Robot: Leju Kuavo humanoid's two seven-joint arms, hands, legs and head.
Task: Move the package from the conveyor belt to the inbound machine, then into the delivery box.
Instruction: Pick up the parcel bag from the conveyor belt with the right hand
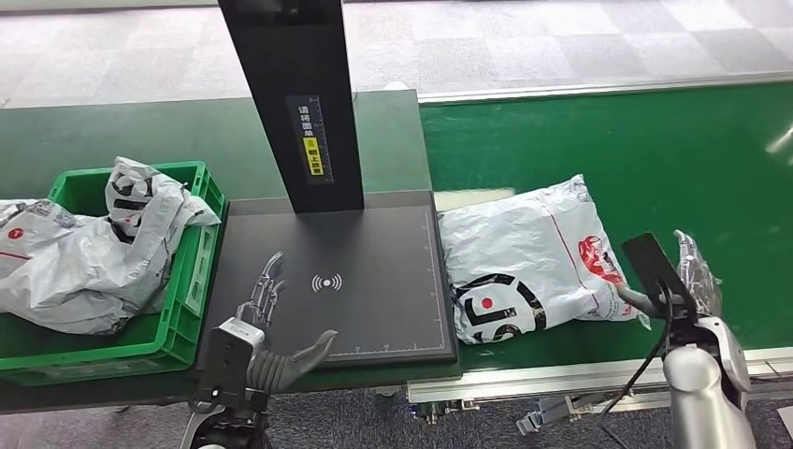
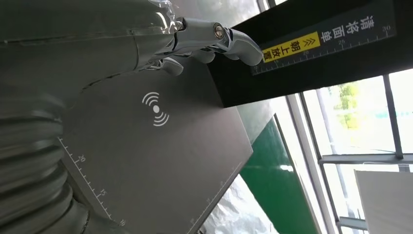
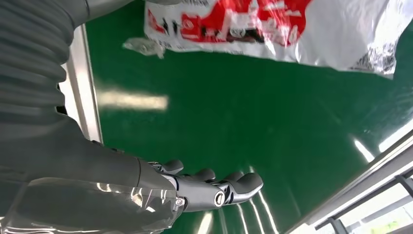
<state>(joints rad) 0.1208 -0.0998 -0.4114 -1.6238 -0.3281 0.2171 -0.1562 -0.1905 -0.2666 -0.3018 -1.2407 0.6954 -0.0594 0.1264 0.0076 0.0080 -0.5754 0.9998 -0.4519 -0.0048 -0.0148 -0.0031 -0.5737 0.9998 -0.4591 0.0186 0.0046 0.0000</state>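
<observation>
Head view, my hands: my left hand (image 1: pixel 271 323) hangs open over the near edge of the scanner plate (image 1: pixel 374 309), holding nothing; my right hand (image 1: pixel 687 281) is open too, at the near rim of the belt (image 1: pixel 655 150), empty.
Head view, package: the white package (image 1: pixel 528 257) lies flat on the belt, between my two hands, just beside the right hand's fingers and butting against the plate's far side from my left hand.
Head view, step in hand: I judge the pick-up has not begun. To do it well I should bring the right hand under the package's near end, steady the other end with the left, then lift it flat onto the plate below the black post (image 1: pixel 299 94).
Head view, box: the green box (image 1: pixel 192 281) sits just outside my left hand, already holding other bags (image 1: pixel 93 253).
Left wrist view: my fingers (image 2: pixel 229 41) are spread above the plate's wave mark (image 2: pixel 156 109), touching nothing; a corner of a bag shows past the plate's edge.
Right wrist view: my fingers (image 3: pixel 234 185) are apart over bare belt; the package's red print (image 3: pixel 243 22) lies ahead of them, not touched.
Hard to tell: the package's underside and any label are hidden; the right hand's palm is partly masked by its own dark cover.
</observation>
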